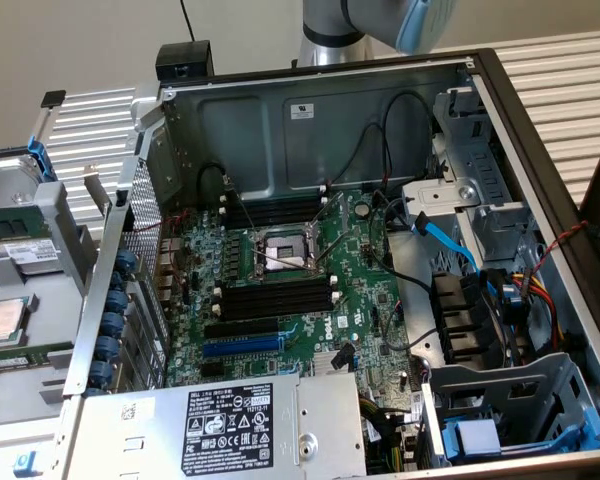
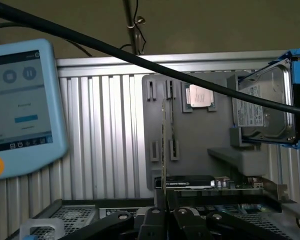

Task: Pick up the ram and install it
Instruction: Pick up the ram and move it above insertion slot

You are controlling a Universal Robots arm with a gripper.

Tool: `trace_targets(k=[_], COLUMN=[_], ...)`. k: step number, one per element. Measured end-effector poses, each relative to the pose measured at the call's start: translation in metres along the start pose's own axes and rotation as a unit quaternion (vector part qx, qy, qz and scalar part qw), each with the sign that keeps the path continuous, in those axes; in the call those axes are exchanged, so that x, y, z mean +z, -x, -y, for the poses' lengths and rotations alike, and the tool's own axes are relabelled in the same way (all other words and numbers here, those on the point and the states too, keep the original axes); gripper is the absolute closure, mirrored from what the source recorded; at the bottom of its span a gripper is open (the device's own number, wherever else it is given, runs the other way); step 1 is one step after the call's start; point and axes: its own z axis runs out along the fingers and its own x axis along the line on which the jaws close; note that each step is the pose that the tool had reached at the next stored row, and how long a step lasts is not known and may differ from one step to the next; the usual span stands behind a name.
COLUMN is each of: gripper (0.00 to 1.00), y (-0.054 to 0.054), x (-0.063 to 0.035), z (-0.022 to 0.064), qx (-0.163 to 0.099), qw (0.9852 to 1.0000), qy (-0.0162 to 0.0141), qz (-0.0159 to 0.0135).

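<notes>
The computer case [image 1: 490,80] lies open on its side, and its raised metal walls fence in the circuit board [image 1: 310,330] on every side. A power supply [image 1: 230,425] with a black label closes the near edge. Drive cages [image 1: 520,400] and a blue cable [image 1: 450,240] crowd the exterior view's right. The freest space is over the middle of the board, where two banks of long black memory slots [image 1: 275,297] run on either side of the square processor socket [image 1: 280,252]. Thin black wires loop over the board near the far wall. The arm [image 1: 380,20] stands beyond that wall, outside the case.

Everything rests on a ribbed metal table [image 1: 560,70]. In the wrist view the same ribbing runs behind a grey parts holder [image 2: 215,135], which carries a processor chip [image 2: 197,96] and a hard drive [image 2: 265,107] in a blue frame. A light-blue control tablet [image 2: 20,100] with a red button stands to one side. A thick black cable [image 2: 140,60] crosses diagonally in front of it all.

The gripper [image 2: 165,207] is clamped on the ram [image 2: 163,145]. The stick is seen edge-on as a thin strip. It rises straight out from between the dark fingertips and reaches across the front of the grey holder, just beside its narrow slots.
</notes>
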Motion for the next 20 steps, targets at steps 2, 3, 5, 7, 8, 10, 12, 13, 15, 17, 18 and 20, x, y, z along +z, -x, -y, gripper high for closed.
trace_targets(k=[2,3,5,7,8,10,12,13,15,17,18,20], gripper=[0.88,0.88,0.88,0.88,0.88,0.88,0.88,0.88,0.88,0.88,0.88,0.88], y=[0.001,0.001,0.001,0.002,0.002,0.003,0.003,0.004,0.004,0.005,0.005,0.006], x=[-0.0004,-0.0006,-0.0009,-0.0013,-0.0015,-0.002,-0.0024,-0.0025,-0.0029,-0.0033,-0.0035,-0.0039], z=[0.0059,0.009,0.0159,0.024,0.0285,0.0376,0.0467,0.0512,0.0606,0.0695,0.0739,0.083], qx=[0.0,0.0,0.0,0.0,0.0,0.0,0.0,0.0,0.0,0.0,0.0,0.0], qw=[1.0,1.0,1.0,1.0,1.0,1.0,1.0,1.0,1.0,1.0,1.0,1.0], qy=[0.0,0.0,0.0,-0.0001,0.0,0.0,0.0,-0.0001,-0.0001,0.0,-0.0001,-0.0001], qz=[0.0,0.0,0.0,0.0,0.0,0.0,0.0,0.0,0.0,0.0,0.0,0.0001])
